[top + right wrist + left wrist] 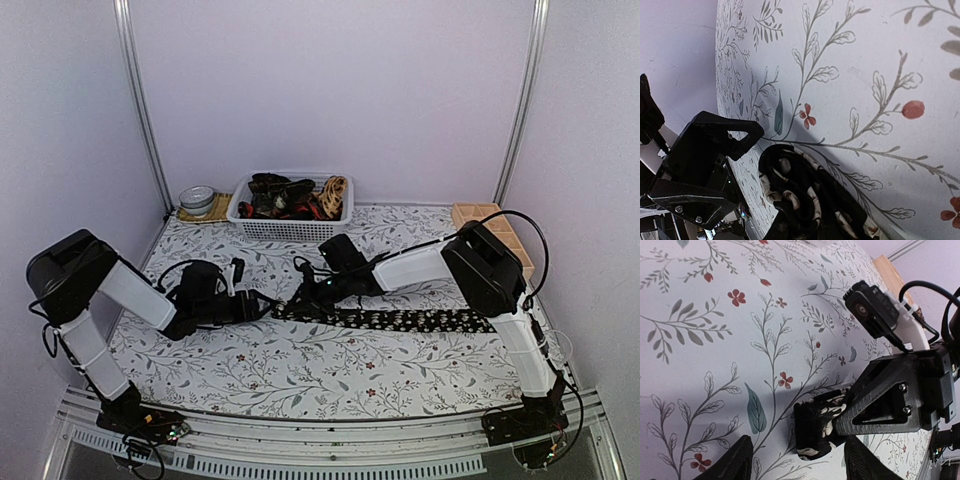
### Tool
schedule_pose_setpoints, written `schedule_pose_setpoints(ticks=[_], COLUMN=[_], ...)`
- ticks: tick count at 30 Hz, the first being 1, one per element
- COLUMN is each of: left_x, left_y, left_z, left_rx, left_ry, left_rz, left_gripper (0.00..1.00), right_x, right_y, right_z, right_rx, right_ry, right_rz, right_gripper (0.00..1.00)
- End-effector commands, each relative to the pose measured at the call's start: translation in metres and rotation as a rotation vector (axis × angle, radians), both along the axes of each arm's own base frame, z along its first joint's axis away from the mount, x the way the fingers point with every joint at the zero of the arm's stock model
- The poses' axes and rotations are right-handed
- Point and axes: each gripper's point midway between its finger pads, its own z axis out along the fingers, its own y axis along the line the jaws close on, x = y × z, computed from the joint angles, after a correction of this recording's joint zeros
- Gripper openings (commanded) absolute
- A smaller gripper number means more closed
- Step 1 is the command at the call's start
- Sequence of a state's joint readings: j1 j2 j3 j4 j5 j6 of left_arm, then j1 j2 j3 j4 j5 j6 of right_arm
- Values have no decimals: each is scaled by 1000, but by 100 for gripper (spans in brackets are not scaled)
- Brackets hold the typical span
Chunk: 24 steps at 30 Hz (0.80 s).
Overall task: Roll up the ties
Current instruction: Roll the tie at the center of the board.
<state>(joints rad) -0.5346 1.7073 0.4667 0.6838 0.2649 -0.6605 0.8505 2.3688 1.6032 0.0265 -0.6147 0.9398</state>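
The right gripper is clamped on the rolled near end of a black tie speckled with pale flowers, seen from the left wrist camera, where the left arm's own fingers stand apart at the bottom of the picture with the roll between them, untouched. The right wrist view shows the coil's folded layers up close and both fingers of the left gripper just beside it, but not the right arm's own fingertips. Only the overhead camera shows the rest of the tie, lying flat and running rightward across the floral tablecloth. At the far edge, a white basket holds other ties, with a stack of bowls to its left and a wooden box to its right.
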Motion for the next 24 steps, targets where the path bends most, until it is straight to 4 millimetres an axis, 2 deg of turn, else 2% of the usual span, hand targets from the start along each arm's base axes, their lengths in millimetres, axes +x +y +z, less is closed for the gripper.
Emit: schedule_pose_setpoints(ticks=[1,10,18,24], left_x=[-7,-10,-26,-29], left_y=[-3,-10,-20,-24], left_z=[-11,-22,-42,-49], left_rx=[-44,-90,-140,-177], left_ry=[55,117,231,270], left_rz=[-13,-28,-18,-12], left_gripper=[61,57,53,44], right_x=[-7,-8,-7,-5], right_y=[-19,-22,-24,-26], right_z=[-36,-38,-38,-39], right_rx=[-110,-101,-90,-84], right_ry=[49,63,75,82], right_rz=[-18,-20,-24,-31], right_gripper=[14,15,15,15])
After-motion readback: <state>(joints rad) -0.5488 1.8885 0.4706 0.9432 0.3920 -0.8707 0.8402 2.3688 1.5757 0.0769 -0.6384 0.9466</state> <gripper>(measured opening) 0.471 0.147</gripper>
